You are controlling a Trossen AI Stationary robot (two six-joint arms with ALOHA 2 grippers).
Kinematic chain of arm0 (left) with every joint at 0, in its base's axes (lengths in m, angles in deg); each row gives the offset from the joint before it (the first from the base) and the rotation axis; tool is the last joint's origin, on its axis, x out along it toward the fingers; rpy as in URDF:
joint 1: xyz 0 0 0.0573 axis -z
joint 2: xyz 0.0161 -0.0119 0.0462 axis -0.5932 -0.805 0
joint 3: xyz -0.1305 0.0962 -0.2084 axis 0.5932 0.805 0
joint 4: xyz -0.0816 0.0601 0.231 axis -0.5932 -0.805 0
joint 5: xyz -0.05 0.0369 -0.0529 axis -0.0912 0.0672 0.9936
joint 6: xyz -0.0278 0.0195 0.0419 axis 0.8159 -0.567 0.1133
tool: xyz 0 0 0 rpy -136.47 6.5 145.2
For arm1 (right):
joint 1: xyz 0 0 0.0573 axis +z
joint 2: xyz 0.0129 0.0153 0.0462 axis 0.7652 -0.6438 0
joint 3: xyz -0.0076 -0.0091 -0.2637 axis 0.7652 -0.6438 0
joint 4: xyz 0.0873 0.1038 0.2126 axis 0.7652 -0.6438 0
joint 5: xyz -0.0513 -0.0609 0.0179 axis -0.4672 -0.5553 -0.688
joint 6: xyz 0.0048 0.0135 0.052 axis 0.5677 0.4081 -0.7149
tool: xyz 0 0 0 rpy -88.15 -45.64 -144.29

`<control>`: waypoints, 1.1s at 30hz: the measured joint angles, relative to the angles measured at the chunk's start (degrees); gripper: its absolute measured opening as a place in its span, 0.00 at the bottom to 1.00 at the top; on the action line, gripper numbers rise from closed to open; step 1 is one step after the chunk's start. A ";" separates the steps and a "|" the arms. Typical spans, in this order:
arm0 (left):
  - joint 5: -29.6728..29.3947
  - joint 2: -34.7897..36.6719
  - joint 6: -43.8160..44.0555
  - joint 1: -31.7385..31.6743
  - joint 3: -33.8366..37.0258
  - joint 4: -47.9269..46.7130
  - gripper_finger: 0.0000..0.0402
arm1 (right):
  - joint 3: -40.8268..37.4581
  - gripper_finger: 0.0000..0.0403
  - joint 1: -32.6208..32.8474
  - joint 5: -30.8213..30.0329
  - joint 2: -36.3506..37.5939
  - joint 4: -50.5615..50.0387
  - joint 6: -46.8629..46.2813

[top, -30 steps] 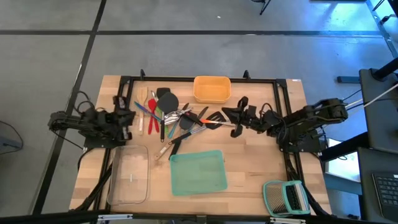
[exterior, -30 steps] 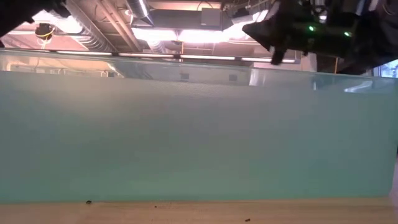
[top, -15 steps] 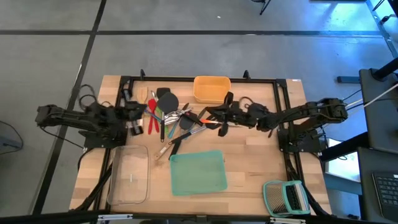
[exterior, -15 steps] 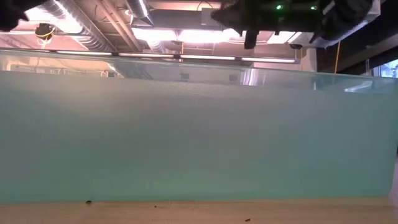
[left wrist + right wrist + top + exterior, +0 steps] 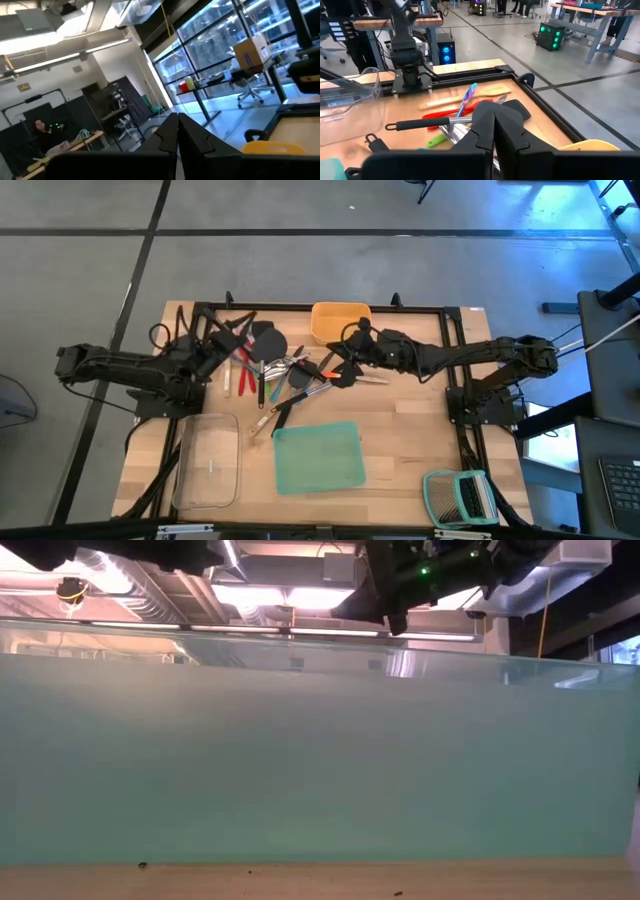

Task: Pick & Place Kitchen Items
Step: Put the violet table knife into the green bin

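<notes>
The kitchen items lie in a loose pile (image 5: 280, 370) at the table's middle far side: black spatulas, red, green and blue handled tools, a wooden spoon (image 5: 465, 97) and a black-handled tool (image 5: 420, 124). My left gripper (image 5: 232, 332) is shut and empty at the pile's left end, tipped up toward the room (image 5: 177, 120). My right gripper (image 5: 337, 372) is shut and empty over the pile's right end, with the pile just beyond its fingers in its wrist view (image 5: 493, 116). In the low view it hangs above the teal wall (image 5: 390, 615).
A yellow tray (image 5: 340, 322) stands at the far edge behind the pile. A teal tray (image 5: 316, 456) and a clear tray (image 5: 208, 462) stand near the front; the teal wall (image 5: 320, 760) fills the low view. A green-framed rack (image 5: 458, 496) sits at the front right.
My right gripper has reached toward the table's left, from the right of the pile to over its right end. My left gripper has gone toward the table's right and far edge, up to the pile's left end, and has tipped upward. The utensils have stayed put.
</notes>
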State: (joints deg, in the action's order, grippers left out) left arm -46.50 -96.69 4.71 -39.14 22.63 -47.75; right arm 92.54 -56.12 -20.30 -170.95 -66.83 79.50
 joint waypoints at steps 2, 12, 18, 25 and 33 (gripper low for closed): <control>-0.04 0.11 -0.32 0.77 0.01 0.01 0.01 | 0.00 0.02 -0.31 0.11 0.00 0.18 0.00; -0.19 0.24 2.64 7.00 0.02 -0.04 0.01 | 0.04 0.02 -0.64 0.11 0.00 6.91 0.02; -0.31 0.24 9.07 12.56 0.04 -0.12 0.01 | 0.04 0.02 -0.64 0.11 0.00 8.17 0.02; -0.59 0.23 13.52 18.13 0.07 -1.50 0.01 | 0.04 0.02 -0.64 0.11 0.00 8.14 -0.09; -0.07 0.22 14.06 21.18 0.07 -0.04 0.01 | 0.04 0.02 -0.25 0.11 0.00 7.19 -0.46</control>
State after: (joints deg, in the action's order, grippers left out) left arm -46.57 -96.47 18.77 -17.95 22.69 -47.79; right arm 92.59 -56.36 -20.19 -170.95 -59.64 79.04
